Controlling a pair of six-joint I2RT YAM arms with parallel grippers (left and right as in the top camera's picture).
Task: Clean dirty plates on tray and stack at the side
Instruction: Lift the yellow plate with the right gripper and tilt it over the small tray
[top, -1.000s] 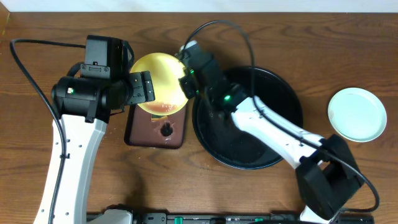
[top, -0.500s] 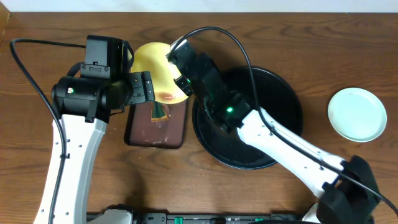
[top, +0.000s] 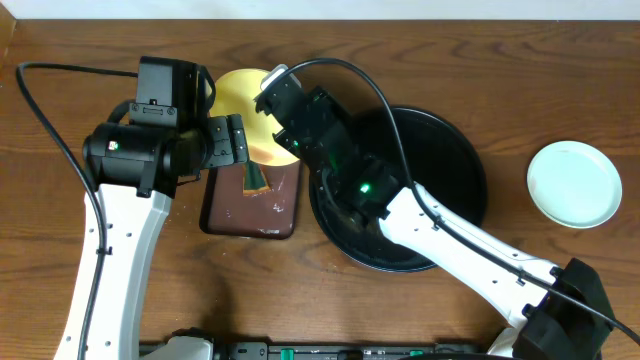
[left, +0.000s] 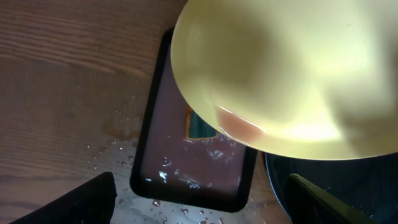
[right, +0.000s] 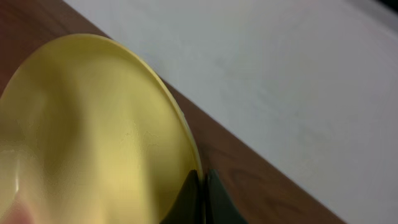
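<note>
Above brown tray, yellow plate clamped by right fingers, left fingers apart

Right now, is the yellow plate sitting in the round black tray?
No, the right gripper holds the yellow plate by its rim, tilted, partly over the small brown tray.

Even overhead light, blurry wrist views

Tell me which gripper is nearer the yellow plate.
Right. The right gripper is clamped on the yellow plate's rim, holding it tilted over the brown tray. The left gripper is open just beside the plate, not gripping it.
</note>
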